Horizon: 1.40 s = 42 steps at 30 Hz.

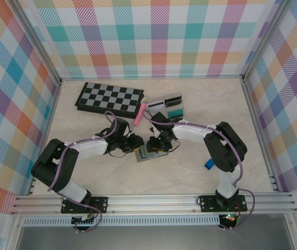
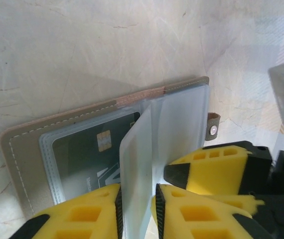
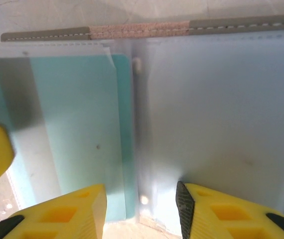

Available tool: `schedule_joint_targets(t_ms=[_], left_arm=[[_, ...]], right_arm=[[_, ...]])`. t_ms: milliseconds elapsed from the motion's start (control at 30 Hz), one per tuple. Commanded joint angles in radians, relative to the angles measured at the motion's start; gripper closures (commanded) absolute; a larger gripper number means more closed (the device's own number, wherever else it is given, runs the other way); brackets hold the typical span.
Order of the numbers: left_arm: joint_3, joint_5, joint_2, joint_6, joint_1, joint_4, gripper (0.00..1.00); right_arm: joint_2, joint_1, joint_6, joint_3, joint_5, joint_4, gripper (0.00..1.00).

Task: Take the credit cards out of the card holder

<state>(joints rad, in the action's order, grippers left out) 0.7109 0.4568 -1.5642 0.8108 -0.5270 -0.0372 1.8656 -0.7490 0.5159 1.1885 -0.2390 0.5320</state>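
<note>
A grey-blue bifold card holder [image 2: 25, 149] lies open on the pale table [image 2: 82, 50], between both grippers. Its left pocket holds a black chip card [image 2: 82, 154], and another sleeve holds a teal-green card [image 3: 77, 129]. The left gripper [image 2: 138, 199] is closing around the holder's upright clear plastic sleeve [image 2: 139, 149]. The right gripper [image 3: 141, 191] stands half-spread over the holder, gripping nothing.

card holder [image 1: 149, 152] lies open and flat near the middle of the pale table [image 1: 242, 104], greyish cover down, white stitching, pinkish strip on the spine. black card [image 2: 82, 157] with a gold chip is in one clear sleeve, teal card [image 3: 77, 124] in another, and one sleeve page [image 2: 137, 164] stands up at the fold
</note>
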Motion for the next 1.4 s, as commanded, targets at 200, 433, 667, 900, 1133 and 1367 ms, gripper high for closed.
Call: schedule_joint_targets(t_ms=[200,433,667,900,1133,1367], left_arm=[[0.027,0.000,-0.040,-0.026,0.007,0.053,0.90],[0.155,-0.108,0.005,-0.215,0.010,0.422,0.96],[0.268,-0.145,0.027,-0.292,0.010,0.579,0.89],[0.241,-0.020,-0.022,-0.143,-0.012,0.414,0.62],[0.234,0.034,-0.052,-0.069,-0.045,0.298,0.55],[0.231,-0.044,-0.012,-0.019,-0.032,0.305,0.54]], right_arm=[[-0.166,0.038,0.022,-0.069,0.124,-0.030,0.53],[-0.231,0.077,0.031,-0.105,0.167,-0.038,0.52],[-0.242,0.088,0.042,-0.122,0.166,-0.056,0.52],[-0.254,0.098,0.049,-0.128,0.170,-0.052,0.53],[-0.266,0.113,0.062,-0.136,0.170,-0.050,0.53],[-0.273,0.119,0.047,-0.135,0.156,-0.058,0.52]])
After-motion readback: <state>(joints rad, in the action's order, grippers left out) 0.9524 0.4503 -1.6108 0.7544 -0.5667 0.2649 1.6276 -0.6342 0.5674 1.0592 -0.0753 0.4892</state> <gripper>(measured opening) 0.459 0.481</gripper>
